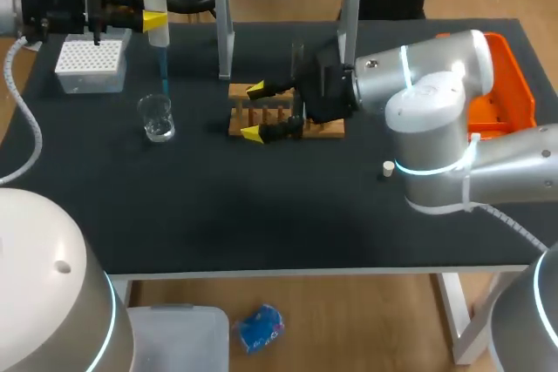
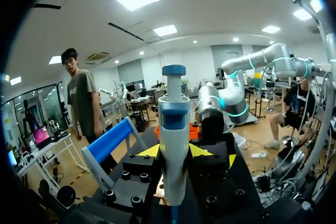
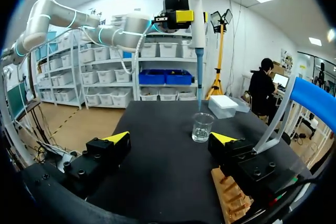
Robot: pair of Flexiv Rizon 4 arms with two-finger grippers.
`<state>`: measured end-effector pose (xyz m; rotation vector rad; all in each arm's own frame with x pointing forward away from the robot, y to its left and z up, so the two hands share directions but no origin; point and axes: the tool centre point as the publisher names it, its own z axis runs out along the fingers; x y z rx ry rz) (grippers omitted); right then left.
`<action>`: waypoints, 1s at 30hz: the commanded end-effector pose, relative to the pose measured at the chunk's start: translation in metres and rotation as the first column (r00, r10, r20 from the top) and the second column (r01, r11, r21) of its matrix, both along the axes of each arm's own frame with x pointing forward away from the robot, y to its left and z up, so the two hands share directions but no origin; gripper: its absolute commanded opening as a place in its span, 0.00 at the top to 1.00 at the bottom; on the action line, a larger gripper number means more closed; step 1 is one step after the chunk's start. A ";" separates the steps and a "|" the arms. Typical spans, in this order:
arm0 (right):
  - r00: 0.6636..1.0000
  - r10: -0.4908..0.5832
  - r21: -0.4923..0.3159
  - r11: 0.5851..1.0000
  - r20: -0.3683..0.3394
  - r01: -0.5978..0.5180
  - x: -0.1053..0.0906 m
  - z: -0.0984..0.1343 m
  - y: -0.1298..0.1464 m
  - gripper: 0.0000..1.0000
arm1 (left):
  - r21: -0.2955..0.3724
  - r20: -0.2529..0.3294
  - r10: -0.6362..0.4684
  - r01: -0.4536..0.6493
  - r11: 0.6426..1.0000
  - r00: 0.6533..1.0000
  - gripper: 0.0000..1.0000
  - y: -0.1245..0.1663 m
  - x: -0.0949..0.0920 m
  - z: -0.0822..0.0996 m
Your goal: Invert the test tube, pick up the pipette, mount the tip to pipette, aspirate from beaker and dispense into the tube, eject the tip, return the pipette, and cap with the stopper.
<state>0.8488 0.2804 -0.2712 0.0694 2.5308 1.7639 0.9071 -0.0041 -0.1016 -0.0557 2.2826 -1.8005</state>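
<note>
Black worktop (image 1: 261,206) carries it all: near its far-left corner my left gripper (image 1: 148,8) is clamped on the pipette (image 1: 158,34), blue tip (image 1: 162,71) just above the beaker (image 1: 157,118), while my right gripper (image 1: 253,112) stands wide open, holding nothing, at the wooden rack (image 1: 272,116) mid-worktop.

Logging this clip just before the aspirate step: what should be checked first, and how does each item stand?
1. Pipette gripped by left gripper: ok.
2. Tip mounted on pipette: ok.
3. Tip lined up over beaker: ok.
4. Liquid in beaker: cannot tell.
5. Right gripper open, at the rack: ok.
6. Test tube upright in rack: cannot tell.
</note>
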 end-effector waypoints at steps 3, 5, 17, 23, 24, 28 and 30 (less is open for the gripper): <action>1.000 -0.011 -0.027 1.000 -0.005 0.011 -0.001 -0.013 0.005 0.00 | 0.000 0.000 -0.005 0.005 1.000 1.000 1.00 0.001 0.001 0.000; 1.000 -0.004 -0.030 1.000 -0.006 0.004 0.000 -0.020 0.012 0.00 | 0.000 0.000 -0.005 0.005 1.000 1.000 1.00 0.001 0.001 0.000; 1.000 -0.002 -0.042 0.999 0.002 0.002 0.027 -0.058 0.071 0.00 | 0.000 0.000 -0.005 0.005 1.000 1.000 1.00 0.001 0.001 0.000; 0.999 -0.033 -0.071 0.997 0.010 0.034 0.038 -0.071 0.089 0.00 | 0.000 0.000 -0.005 0.005 1.000 1.000 1.00 0.001 0.001 0.000; 0.999 -0.049 -0.077 0.996 0.017 0.051 0.040 -0.072 0.091 0.00 | 0.000 0.000 -0.005 0.005 1.000 1.000 1.00 0.001 0.001 0.000; 0.997 -0.076 -0.083 0.994 0.027 0.078 0.042 -0.077 0.100 0.00 | 0.000 0.000 -0.005 0.005 1.000 1.000 1.00 0.001 0.001 0.000; 0.997 -0.072 -0.087 0.993 0.025 0.074 0.041 -0.079 0.103 0.00 | 0.000 0.000 -0.005 0.005 1.000 1.000 1.00 0.001 0.001 0.000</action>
